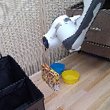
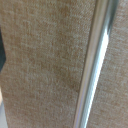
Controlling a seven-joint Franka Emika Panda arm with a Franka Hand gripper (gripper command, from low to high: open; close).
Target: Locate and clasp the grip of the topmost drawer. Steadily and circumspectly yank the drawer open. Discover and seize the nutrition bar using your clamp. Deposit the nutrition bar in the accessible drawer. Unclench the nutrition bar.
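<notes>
Nutrition bar (image 1: pixel 50 76) stands upright on the wooden tabletop (image 1: pixel 91 88) at lower centre of the exterior view, touching the blue bowl (image 1: pixel 57 67), near the yellow bowl (image 1: pixel 71 77). Topmost drawer (image 1: pixel 103 27) sits at upper right, behind the white arm (image 1: pixel 77 25). Wrist view shows its silver handle (image 2: pixel 94 62) close up; the pincer's state cannot be told.

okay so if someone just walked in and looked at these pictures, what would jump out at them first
Probably the big white and grey robot arm sweeping across the middle of the exterior view toward the dresser at that view's right. Next, the colourful nutrition bar standing on the wooden tabletop beside a blue bowl and a yellow bowl. The wrist view is filled by a grey-brown surface and a silver bar handle.
</notes>
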